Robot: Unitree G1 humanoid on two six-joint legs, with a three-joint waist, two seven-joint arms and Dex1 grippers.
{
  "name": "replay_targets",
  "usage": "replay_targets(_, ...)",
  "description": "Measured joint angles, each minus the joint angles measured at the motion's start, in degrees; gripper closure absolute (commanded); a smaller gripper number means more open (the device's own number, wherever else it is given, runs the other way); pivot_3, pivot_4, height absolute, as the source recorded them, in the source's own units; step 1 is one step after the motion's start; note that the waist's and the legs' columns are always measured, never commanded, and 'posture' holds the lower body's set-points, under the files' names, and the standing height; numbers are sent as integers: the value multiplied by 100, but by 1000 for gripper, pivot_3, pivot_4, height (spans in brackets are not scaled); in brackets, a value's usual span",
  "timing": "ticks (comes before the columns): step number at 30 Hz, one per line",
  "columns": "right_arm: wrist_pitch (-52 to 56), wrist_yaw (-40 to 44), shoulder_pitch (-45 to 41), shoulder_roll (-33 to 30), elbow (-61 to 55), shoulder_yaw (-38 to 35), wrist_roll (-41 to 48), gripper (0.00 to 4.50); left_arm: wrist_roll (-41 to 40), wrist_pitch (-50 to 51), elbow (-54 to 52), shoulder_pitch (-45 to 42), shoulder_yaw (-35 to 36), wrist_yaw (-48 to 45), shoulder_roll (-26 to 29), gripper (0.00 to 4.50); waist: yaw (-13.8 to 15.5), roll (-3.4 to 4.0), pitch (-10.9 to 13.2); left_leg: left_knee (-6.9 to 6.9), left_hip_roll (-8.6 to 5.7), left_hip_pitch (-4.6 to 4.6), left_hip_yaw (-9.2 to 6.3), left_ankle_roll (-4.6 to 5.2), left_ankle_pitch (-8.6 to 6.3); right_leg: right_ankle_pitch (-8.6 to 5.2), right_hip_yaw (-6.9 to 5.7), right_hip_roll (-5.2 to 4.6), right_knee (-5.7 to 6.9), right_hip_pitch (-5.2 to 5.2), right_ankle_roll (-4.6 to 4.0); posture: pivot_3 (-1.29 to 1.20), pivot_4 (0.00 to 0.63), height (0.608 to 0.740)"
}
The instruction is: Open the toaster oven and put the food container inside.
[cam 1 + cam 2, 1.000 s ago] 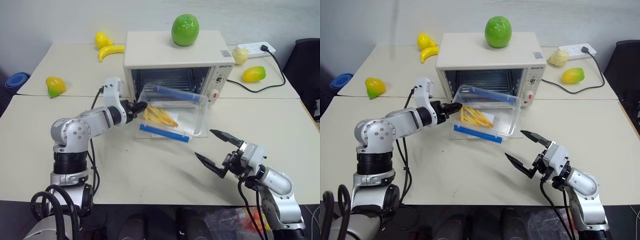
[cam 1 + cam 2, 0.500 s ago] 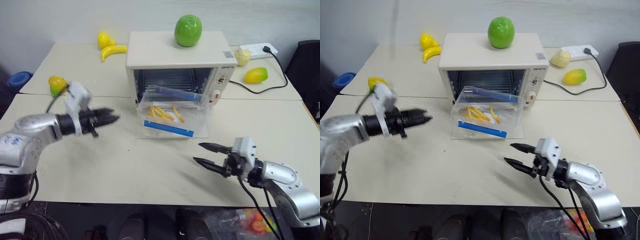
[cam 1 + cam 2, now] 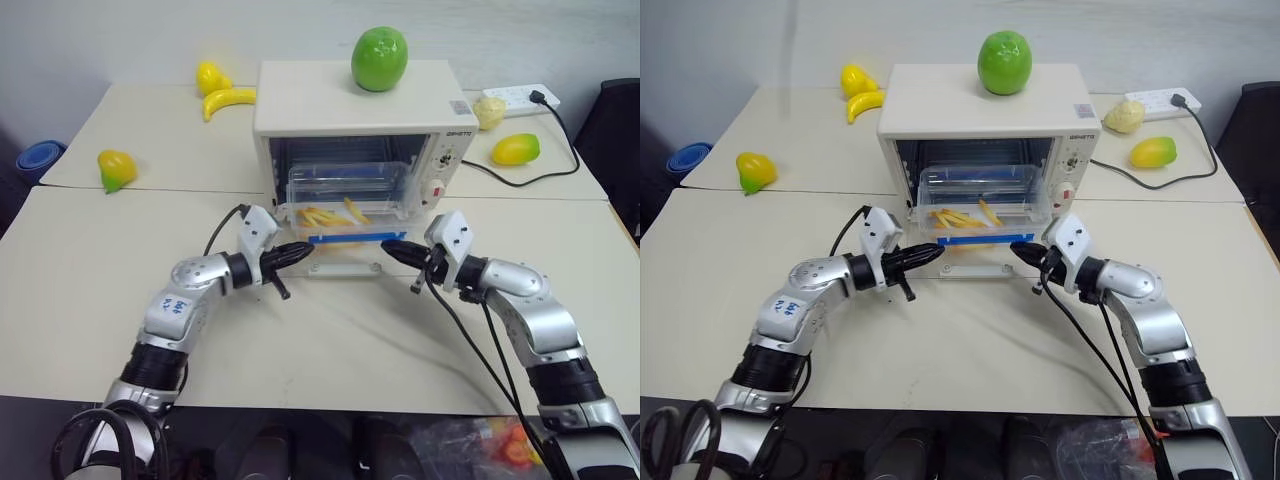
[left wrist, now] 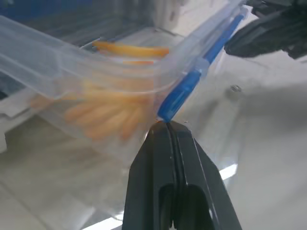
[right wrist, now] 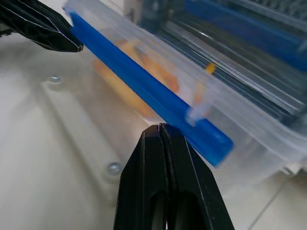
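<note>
The cream-white toaster oven (image 3: 360, 110) stands at the back of the table with its glass door (image 3: 345, 265) folded down flat. The clear food container (image 3: 348, 195), with yellow fries inside, sits level in the oven's mouth, its front blue clip (image 3: 345, 238) facing me. My left gripper (image 3: 305, 247) is shut, its tip against the clip's left end (image 4: 175, 98). My right gripper (image 3: 385, 246) is shut too, its tip at the clip's right end (image 5: 211, 139). Neither gripper holds anything.
A green apple (image 3: 379, 58) rests on top of the oven. A banana (image 3: 228, 99) and a lemon (image 3: 208, 75) lie at the back left, a mango (image 3: 116, 168) at the left. Another mango (image 3: 515, 149), a power strip (image 3: 520, 97) and its cable lie at the right.
Both grippers shut and came in to the container's front corners. The left arm swung out left, then back. The container went from tilted on the door to level in the oven's mouth.
</note>
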Motion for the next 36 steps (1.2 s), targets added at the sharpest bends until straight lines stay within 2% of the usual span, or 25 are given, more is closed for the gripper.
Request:
replay_targets(5, -612, -288, -745, 552, 1211, 44, -475, 4459, 342, -313, 696, -464, 171, 660, -570, 4500, -79, 0, 0, 8, -1, 3, 0, -1, 6, 2, 1, 0, 8, 0, 3, 0, 150, 740)
replay_targets(11, -1121, -1061, -1667, 1152, 2583, 25, -942, 4459, 588, -773, 1602, -1002, 600, 1381, -913, 4500, -119, 0, 0, 9, -2, 0, -2, -4, 8, 2, -1, -6, 37, -5, 3, 0, 150, 740)
replay_targets(19, -1573, -1475, -2544, 1603, 4013, 6, -1213, 4459, 776, -1094, 2056, -1115, 716, 1552, -1043, 4500, -212, 1, 0, 4, -3, -3, -4, -5, 8, 2, -6, -8, 35, -5, 3, 0, 150, 740)
replay_targets(22, -1620, -1406, -2663, 1673, 4133, -20, -1198, 4459, 765, -1069, 1981, -1050, 723, 1430, -1011, 4500, -218, 2, -1, 3, -1, -3, -5, -5, 9, 2, -6, -10, 35, -6, 3, 0, 150, 740)
replay_targets(24, -1493, -1077, -2486, 1649, 3730, -20, -1100, 4459, 658, -926, 1533, -721, 720, 1070, -771, 4500, -253, 3, -2, -4, 3, -1, -2, -7, 8, 2, -5, -11, 34, -8, 3, 0, 150, 740)
replay_targets(27, -907, -344, -1720, 1229, 2508, -16, -787, 4500, 274, -469, 795, -34, 904, 344, 4, 3891, -276, 4, -2, -13, 8, -4, -8, -10, 6, 1, -6, -12, 35, -15, 1, 0, 150, 740)
replay_targets(31, -9, 303, -882, 544, 1173, -62, -379, 4500, -189, -118, 136, 465, 1391, -527, 971, 2637, -215, 8, 1, -2, 5, -9, -7, -9, 6, 0, -6, -18, 32, -12, 1, 0, 150, 740)
replay_targets(36, 293, 742, -465, -217, 378, -367, -78, 4500, -711, -59, -259, 931, 1919, -1461, 1734, 1092, -190, 8, 1, -14, 5, 6, -12, -7, 4, 0, 0, -21, -6, 4, 0, 0, 150, 740)
